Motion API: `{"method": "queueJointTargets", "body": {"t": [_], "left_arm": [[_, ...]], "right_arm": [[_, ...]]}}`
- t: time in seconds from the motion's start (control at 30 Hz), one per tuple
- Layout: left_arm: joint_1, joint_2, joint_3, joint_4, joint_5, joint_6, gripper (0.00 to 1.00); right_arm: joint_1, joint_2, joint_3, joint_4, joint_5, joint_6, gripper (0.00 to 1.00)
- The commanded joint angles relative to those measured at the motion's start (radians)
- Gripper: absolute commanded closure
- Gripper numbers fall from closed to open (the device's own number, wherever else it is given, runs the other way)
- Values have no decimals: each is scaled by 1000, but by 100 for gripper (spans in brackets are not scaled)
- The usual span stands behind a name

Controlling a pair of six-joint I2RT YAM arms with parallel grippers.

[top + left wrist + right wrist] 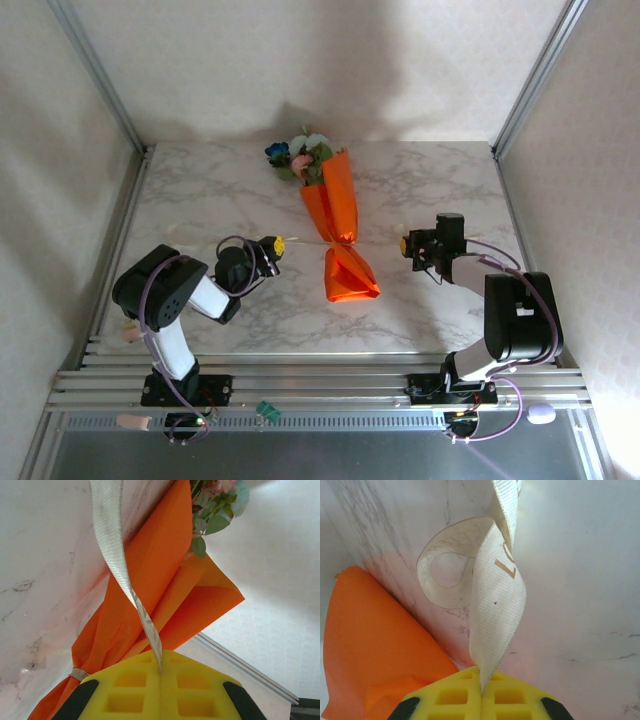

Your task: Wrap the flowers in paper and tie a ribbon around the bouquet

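On the table [200, 210], one bouquet [338, 215]; left gripper [160, 670] and right gripper [481, 682] clenched on one ribbon [496, 610].

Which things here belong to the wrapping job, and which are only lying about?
Job: bouquet, ribbon, left fingers and right fingers, each shut on a ribbon end.
Lying about: small green object, pale oval object, both near the front rail.

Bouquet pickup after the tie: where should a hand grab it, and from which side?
Likely the cinched waist of the bouquet, where the ribbon pinches the paper narrowest. It lies flat, flowers far, so come from above, jaws closing left-right across it. The left hand and right hand are shut on ribbon ends; one must let go first.
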Motion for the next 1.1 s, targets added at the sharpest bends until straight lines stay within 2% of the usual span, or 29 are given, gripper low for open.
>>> {"method": "queueJointTargets", "body": {"t": [0.0, 0.13, 0.27, 0.3, 0.4, 0.47, 0.53, 0.6, 0.67, 0.73, 0.83, 0.9, 1.0, 1.07], "left_arm": [[70, -20, 29, -24, -81, -50, 100], [47, -20, 184, -265, 60, 95, 100], [10, -26, 261, -434, 88, 166, 100], [3, -30, 267, -460, 84, 169, 97], [-1, -35, 302, -542, 109, 184, 74], [-2, -54, 332, -648, 132, 201, 59], [-3, -98, 367, -796, 138, 243, 49], [-1, -144, 419, -961, 129, 317, 43], [6, -184, 473, -1139, 112, 401, 40], [29, -220, 513, -1303, 97, 463, 39], [100, -282, 514, -1438, 77, 538, 39], [166, -298, 541, -1557, 45, 637, 38], [256, -240, 599, -1674, 51, 777, 34], [297, -192, 599, -1671, 100, 787, 34]], "right_arm": [[-64, -14, -1, -57, 153, -33, 100], [-12, -27, 104, -236, 145, -157, 99], [25, 0, 148, -333, 101, -218, 78], [35, 5, 163, -364, 100, -242, 72], [53, 5, 222, -465, 120, -322, 57], [59, -5, 280, -556, 152, -380, 52], [67, -24, 336, -625, 190, -446, 50], [83, -37, 386, -658, 220, -523, 49], [141, -27, 468, -705, 267, -652, 49], [239, 9, 558, -728, 291, -820, 49], [397, 98, 687, -738, 256, -1052, 50], [495, 186, 803, -791, 251, -1172, 50], [617, 352, 999, -901, 299, -1312, 50], [655, 435, 1088, -938, 339, -1342, 51]]}}
